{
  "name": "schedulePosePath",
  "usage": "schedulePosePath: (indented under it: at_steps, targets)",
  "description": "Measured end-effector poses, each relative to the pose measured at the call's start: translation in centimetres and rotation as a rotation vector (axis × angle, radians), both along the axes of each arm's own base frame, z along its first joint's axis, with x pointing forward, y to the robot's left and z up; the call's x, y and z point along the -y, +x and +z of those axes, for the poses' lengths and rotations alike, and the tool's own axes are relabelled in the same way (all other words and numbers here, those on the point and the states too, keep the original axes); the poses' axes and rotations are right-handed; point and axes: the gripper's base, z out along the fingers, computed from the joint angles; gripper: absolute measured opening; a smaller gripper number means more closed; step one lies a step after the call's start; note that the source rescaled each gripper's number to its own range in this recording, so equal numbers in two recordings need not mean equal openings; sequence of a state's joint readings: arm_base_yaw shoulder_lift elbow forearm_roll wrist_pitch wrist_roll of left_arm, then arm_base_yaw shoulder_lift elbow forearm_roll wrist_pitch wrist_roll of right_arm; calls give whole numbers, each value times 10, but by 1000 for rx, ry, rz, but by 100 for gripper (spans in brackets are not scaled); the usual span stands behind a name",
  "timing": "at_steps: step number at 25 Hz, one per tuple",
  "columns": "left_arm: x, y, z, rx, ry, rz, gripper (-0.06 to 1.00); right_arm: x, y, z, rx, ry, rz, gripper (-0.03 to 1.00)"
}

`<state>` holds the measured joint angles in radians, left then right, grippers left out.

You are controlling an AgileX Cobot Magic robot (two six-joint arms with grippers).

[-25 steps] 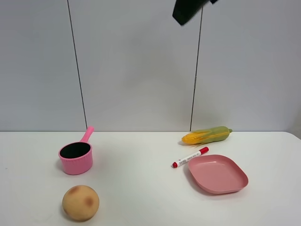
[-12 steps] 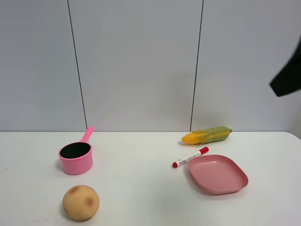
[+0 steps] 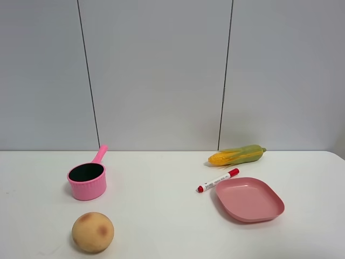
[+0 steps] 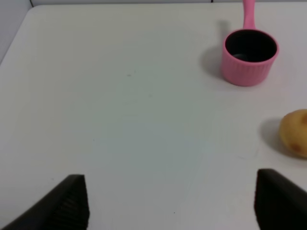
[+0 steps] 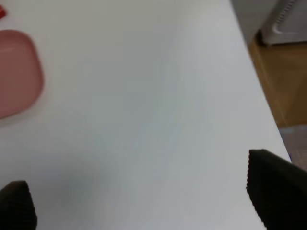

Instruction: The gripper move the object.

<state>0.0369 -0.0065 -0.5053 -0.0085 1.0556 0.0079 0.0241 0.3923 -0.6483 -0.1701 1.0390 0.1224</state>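
The object, a round tan-orange fruit with reddish blotches [image 3: 92,232], lies on the white table at the front left; it also shows at the edge of the left wrist view [image 4: 296,132]. No gripper shows in the exterior high view. My left gripper [image 4: 172,203] is open and empty, its two black fingertips [image 4: 67,201] wide apart above bare table, off to one side of the fruit. My right gripper [image 5: 139,203] is open and empty above bare table near the table's right edge.
A pink saucepan [image 3: 87,179] stands behind the fruit, also in the left wrist view [image 4: 249,56]. A corn cob [image 3: 237,155], a red marker [image 3: 218,180] and a pink plate [image 3: 249,198] lie at the right; the plate also shows in the right wrist view [image 5: 17,72]. Floor shows past the table edge [image 5: 259,91].
A dark arm part that was at the top of the exterior view, then at its right edge, has left the view. The objects on the table have not moved.
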Motion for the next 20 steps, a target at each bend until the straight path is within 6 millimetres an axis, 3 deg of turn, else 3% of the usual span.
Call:
schedulePosePath:
  at_steps: [9,16,20]
  targets:
    - [0,0,0,0,0,0,100,0,-52,-12,91,13,-60,96]
    - [0,0,0,0,0,0,100,-9,-58,-37,35,47,28,100]
    - [0,0,0,0,0,0,100,-11,-55,-37,154,65,49,100]
